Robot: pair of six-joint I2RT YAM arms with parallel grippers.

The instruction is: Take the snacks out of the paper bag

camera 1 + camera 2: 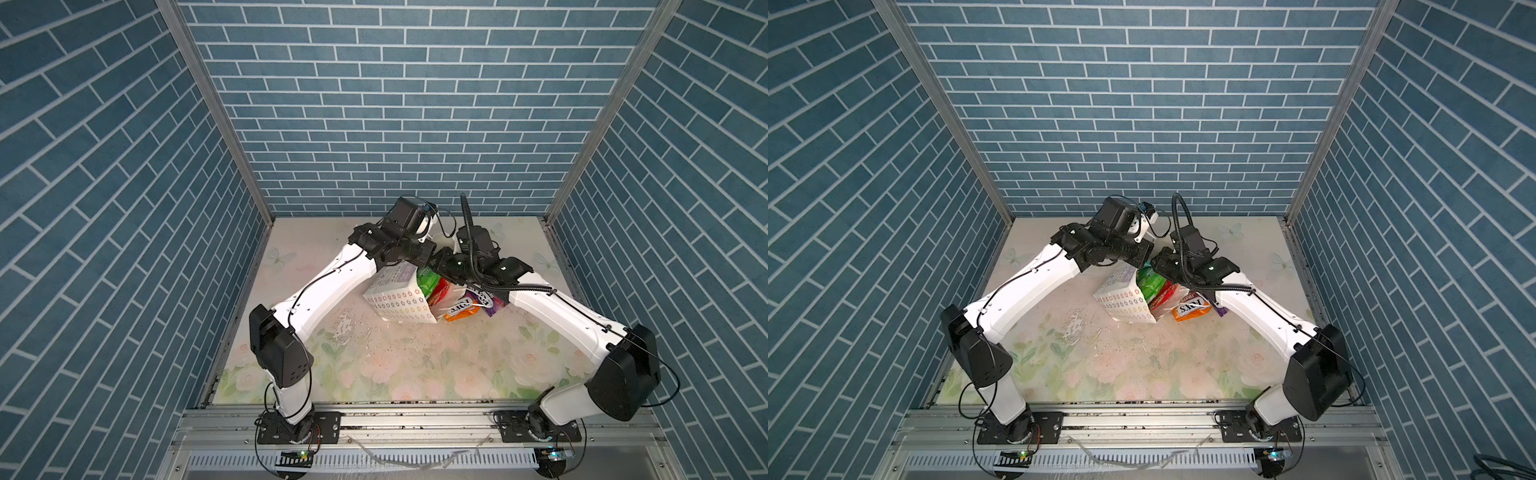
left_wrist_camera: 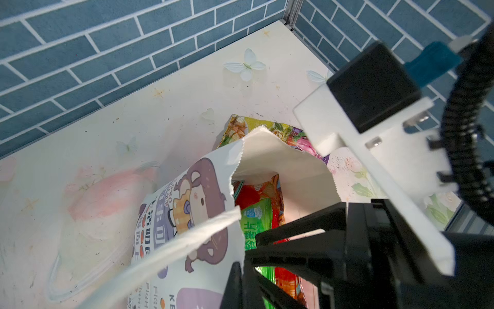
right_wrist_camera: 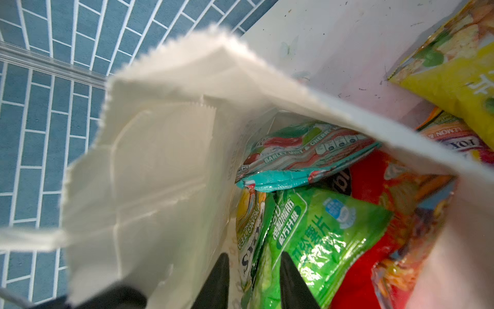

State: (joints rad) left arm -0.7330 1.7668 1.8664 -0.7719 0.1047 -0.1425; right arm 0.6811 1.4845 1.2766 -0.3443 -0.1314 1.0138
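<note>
- Lying on its side on the table [image 1: 374, 365], the paper bag [image 1: 395, 305] was seen with its rim pinched, seemingly, by the closed left gripper [image 2: 240, 270].
- The right gripper [image 3: 254, 267] was poised inside, jaws parted astride a green packet [image 3: 320, 235].

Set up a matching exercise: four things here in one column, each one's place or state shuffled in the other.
1 teal packet
2 yellow packet
3 bright green packet
4 paper bag

A on the table, outside the bag
B tipped over, mouth open
C deepest inside the bag
D at the bag's mouth, overlapping the red packet

Pairs: 1-C, 2-A, 3-D, 4-B
</note>
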